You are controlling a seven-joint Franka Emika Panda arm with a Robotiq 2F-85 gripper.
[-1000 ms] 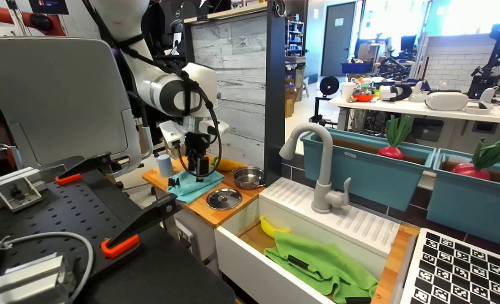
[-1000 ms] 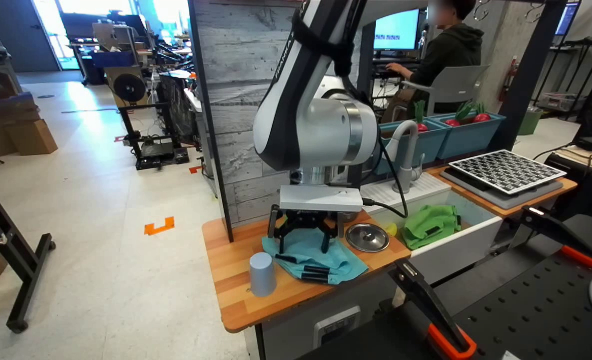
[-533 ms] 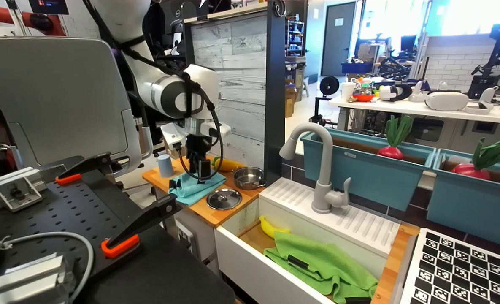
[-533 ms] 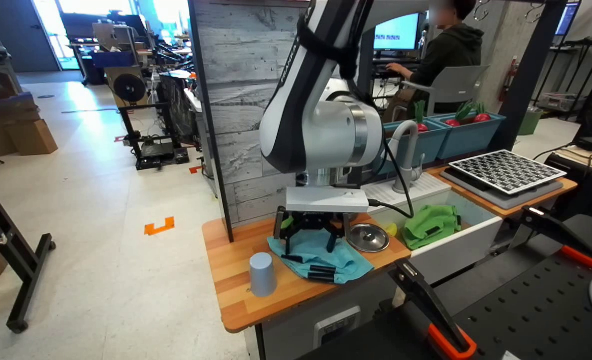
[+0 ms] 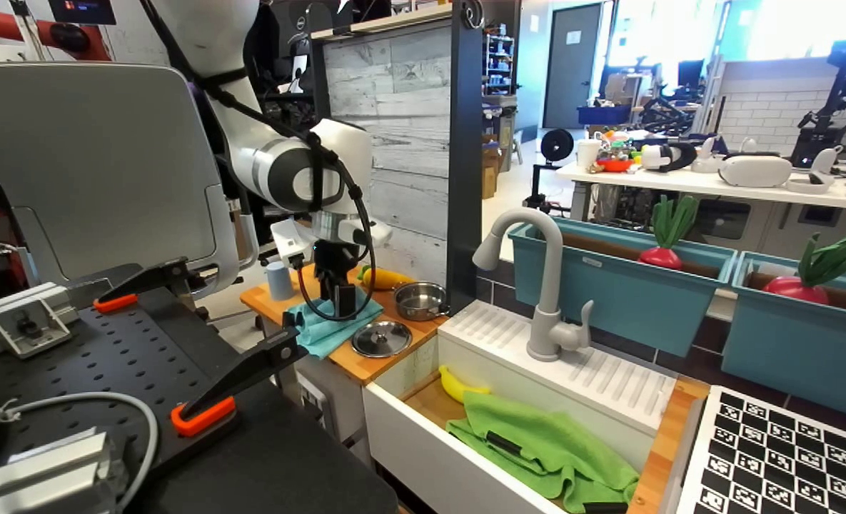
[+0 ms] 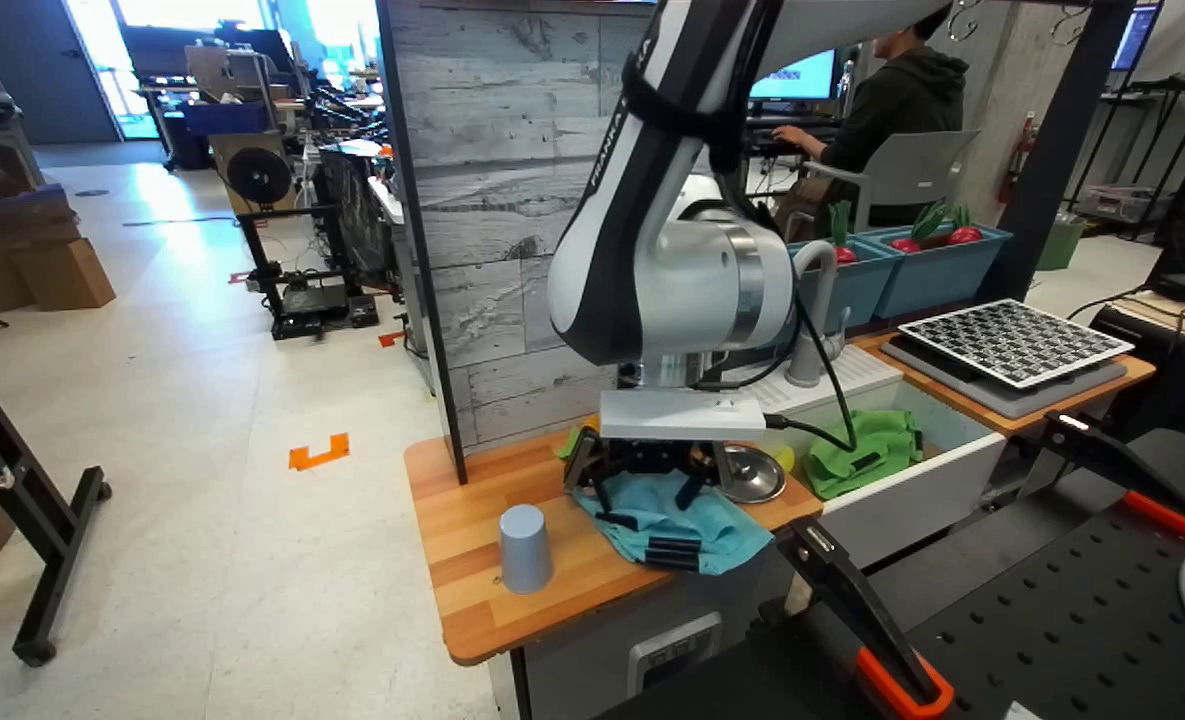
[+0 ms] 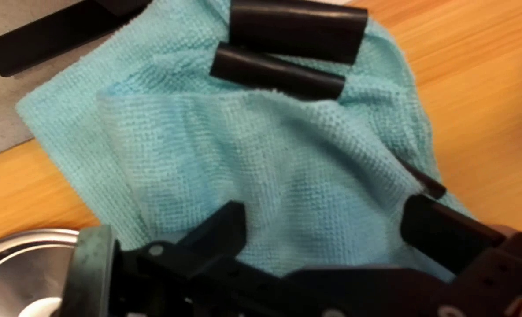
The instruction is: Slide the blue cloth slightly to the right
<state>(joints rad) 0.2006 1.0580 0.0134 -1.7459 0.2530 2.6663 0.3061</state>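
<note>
- Blue cloth, rumpled, lies on the wooden counter, one corner poking past the edge!
- Above it, the gripper: jaws well apart, nothing pinched, cloth spread beneath and between the fingertips. They seem to meet the fabric, though firm contact I can't confirm.
- So this reads as the sliding step, a push with spread fingers rather than a grasp; whether it's far enough, I can't tell.
- Next move, I reckon: light downward pressure, a short level nudge to the right, then a clean lift.
- Watch the pot lid, just beside the cloth; it could get bumped if the push runs its way.
- Farther out, the cup stands apart, and the pot sits near the lid.
</note>
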